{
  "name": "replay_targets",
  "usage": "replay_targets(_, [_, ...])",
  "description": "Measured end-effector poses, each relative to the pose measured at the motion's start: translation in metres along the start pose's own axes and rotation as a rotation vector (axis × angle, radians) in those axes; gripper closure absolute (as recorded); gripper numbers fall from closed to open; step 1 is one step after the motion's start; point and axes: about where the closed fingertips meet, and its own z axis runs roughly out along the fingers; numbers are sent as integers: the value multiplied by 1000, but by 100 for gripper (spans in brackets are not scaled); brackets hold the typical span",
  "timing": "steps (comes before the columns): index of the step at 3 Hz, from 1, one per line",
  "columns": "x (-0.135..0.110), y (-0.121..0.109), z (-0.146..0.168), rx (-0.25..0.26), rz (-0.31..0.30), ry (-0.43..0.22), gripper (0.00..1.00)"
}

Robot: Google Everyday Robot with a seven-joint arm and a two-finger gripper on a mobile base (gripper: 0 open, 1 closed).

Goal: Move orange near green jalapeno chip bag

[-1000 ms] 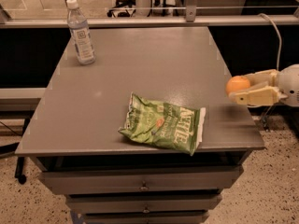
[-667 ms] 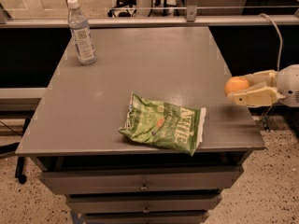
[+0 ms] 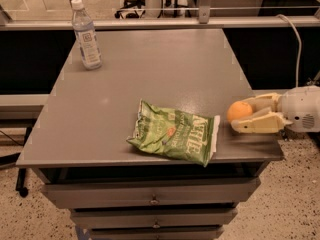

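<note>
The gripper [image 3: 242, 118] reaches in from the right edge of the frame, at mid-height, its pale fingers [image 3: 256, 127] pointing left over the right front corner of the grey table [image 3: 150, 69]; the white, rounded body of the arm behind it sits off the table's right side; the fingers are closed around the orange [image 3: 239, 111], one above and behind it and one below and in front of it, so the fruit is clamped between them; whether the orange rests on the tabletop or hangs just above it cannot be told; the orange lies in the right-centre of the frame, just beside the right end of the green jalapeno chip bag [image 3: 172, 136], with a narrow strip of bare table between them; the bag lies flat and crinkled at the lower centre of the frame, near the table's front edge, its white end strip turned toward the orange and its small red-orange picture near its middle; a clear water bottle [image 3: 86, 36] with a white cap stands upright at the upper left of the frame, on the table's far left corner, well apart from both bag and orange; grey drawers [image 3: 155, 200] run under the tabletop along the bottom of the frame; a pale cable [image 3: 296, 39] curves down at the upper right, behind the arm.
</note>
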Motion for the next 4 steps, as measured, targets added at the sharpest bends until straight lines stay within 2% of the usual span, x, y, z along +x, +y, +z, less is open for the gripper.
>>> replay_targets(1, [1,15,15,-55,-6,-16,100])
replay_targets(2, [2,24,28,-91,-14,-25,87])
replay_targets(4, [7,28,34,-126,-34,-36,39])
